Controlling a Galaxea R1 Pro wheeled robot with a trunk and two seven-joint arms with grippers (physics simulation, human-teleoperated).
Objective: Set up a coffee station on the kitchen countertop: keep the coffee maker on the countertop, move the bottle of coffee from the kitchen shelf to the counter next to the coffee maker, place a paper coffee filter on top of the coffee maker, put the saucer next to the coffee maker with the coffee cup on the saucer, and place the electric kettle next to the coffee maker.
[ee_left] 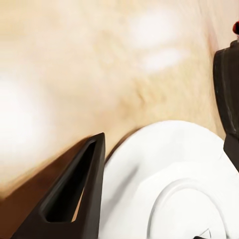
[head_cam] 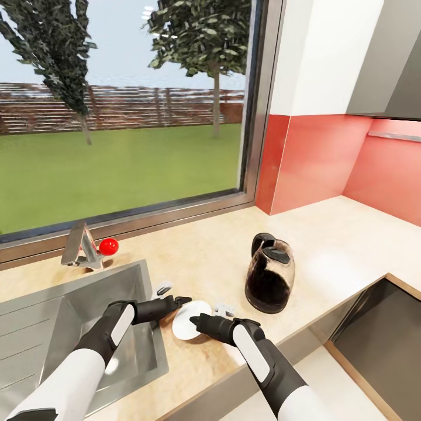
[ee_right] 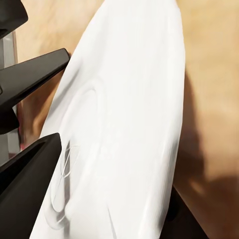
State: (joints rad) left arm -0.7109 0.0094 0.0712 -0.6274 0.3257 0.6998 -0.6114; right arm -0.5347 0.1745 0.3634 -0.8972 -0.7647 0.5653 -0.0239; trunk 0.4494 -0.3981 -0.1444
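Your right gripper (head_cam: 195,322) had its jaws on the rim of the saucer (head_cam: 188,318), low center of the head frame. The right wrist view showed a dark finger (ee_right: 27,191) on one face of the plate and a dark shape behind the other face, so the jaws looked closed on the edge, though the contact itself was not clear. Your left gripper (head_cam: 182,301) sat at the saucer's far edge. In the left wrist view one finger (ee_left: 74,194) lay just beside the rim and the other stood at the frame's right edge with the plate between them; I couldn't tell if they actually pinched it.

Risks, as I judged them: the saucer looked tilted off the bench (head_cam: 222,257), held by a thin rim. If either arm moved alone, the plate could twist out and drop. It was also near the sink (head_cam: 117,292) at lower left, so a slip that way could send it into the basin.

The electric kettle (head_cam: 270,280) stood right of center on the bench, near the saucer but apart. A wide swing of your right arm could knock it.

The head view gave the layout: sink, faucet (head_cam: 82,248), electric kettle. The wrist views gave the finger-to-rim relation, which the head view blurred. The right wrist view showed the saucer's steep tilt.
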